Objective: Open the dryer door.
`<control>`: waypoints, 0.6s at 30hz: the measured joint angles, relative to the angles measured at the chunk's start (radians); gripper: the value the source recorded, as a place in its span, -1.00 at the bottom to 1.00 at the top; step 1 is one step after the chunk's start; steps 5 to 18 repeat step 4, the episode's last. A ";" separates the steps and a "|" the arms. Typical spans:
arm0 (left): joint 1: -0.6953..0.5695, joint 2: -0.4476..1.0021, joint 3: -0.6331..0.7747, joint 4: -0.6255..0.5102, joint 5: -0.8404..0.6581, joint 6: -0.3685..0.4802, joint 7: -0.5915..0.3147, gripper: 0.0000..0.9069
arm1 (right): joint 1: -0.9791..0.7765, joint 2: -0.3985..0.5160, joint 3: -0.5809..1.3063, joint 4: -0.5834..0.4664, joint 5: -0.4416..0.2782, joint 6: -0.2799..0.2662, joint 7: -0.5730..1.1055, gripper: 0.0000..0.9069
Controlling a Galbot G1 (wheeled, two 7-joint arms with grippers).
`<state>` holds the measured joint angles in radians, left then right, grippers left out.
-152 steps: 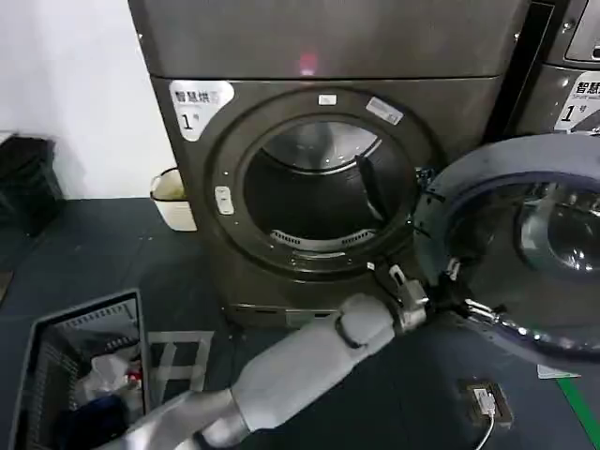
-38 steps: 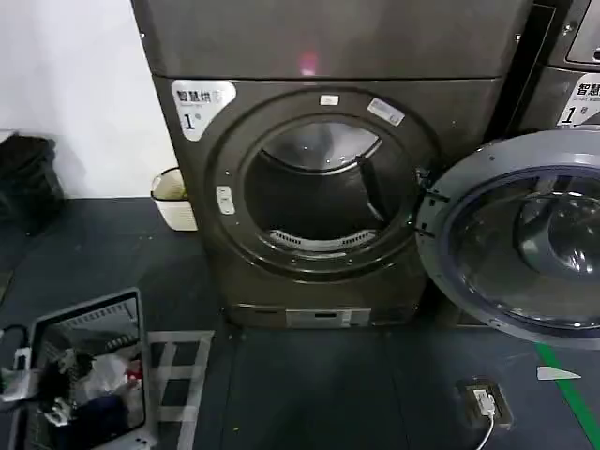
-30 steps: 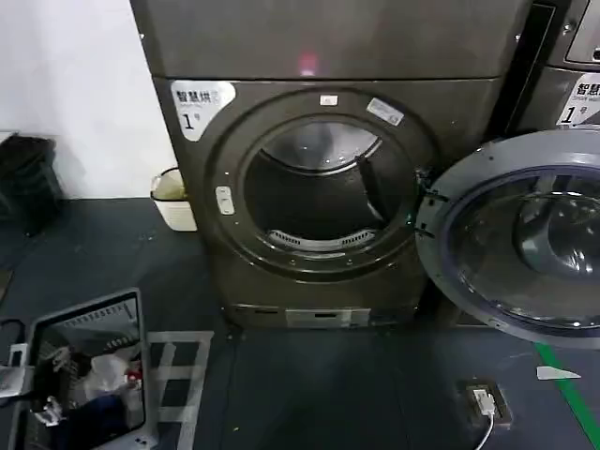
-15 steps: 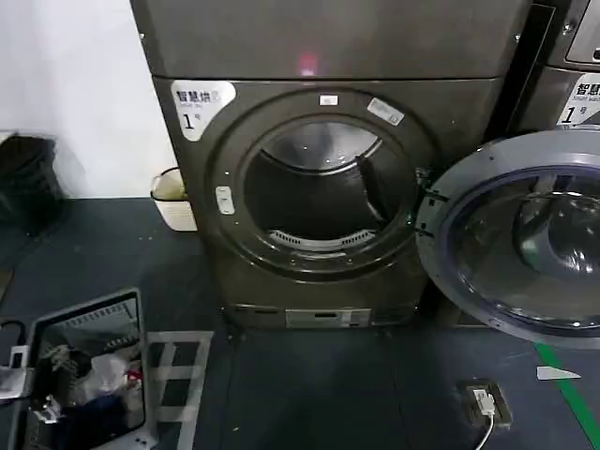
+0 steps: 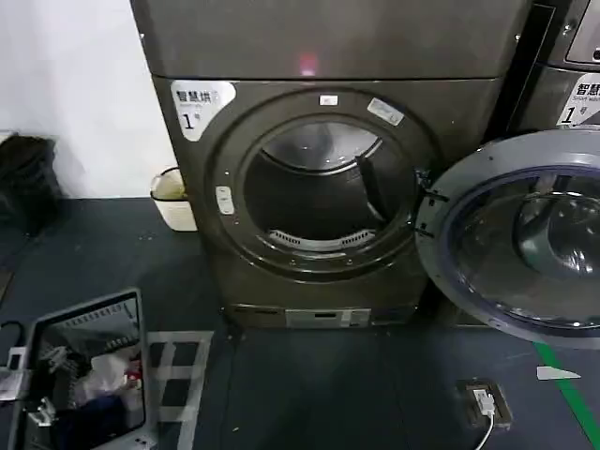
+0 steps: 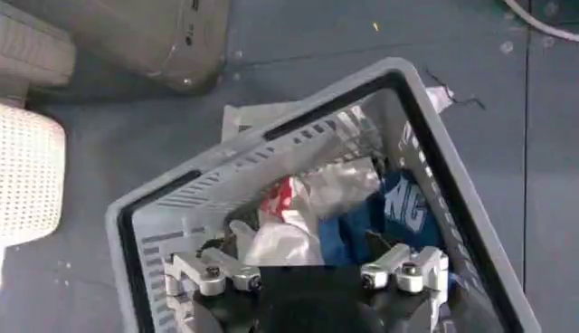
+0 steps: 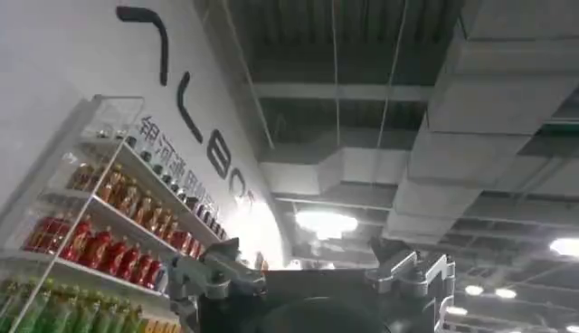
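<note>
In the head view the dryer door (image 5: 520, 234) hangs swung wide at three o'clock of the dryer (image 5: 319, 187), baring its drum; the left wrist view has the left gripper (image 6: 308, 271) spread open over a laundry basket (image 6: 136, 226), apparently retired; the right wrist view has the right gripper (image 7: 308, 271) open, aimed at the ceiling, seemingly parked.

Dim, soft-focus floor scene; glaring ceiling lights (image 7: 326, 222) overhead.
</note>
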<state>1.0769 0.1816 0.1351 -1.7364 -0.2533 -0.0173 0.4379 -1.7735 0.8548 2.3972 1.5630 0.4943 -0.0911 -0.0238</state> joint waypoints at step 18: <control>0.000 0.003 0.000 -0.009 -0.005 0.004 0.002 1.00 | 0.000 0.002 0.002 0.001 0.000 0.000 0.000 1.00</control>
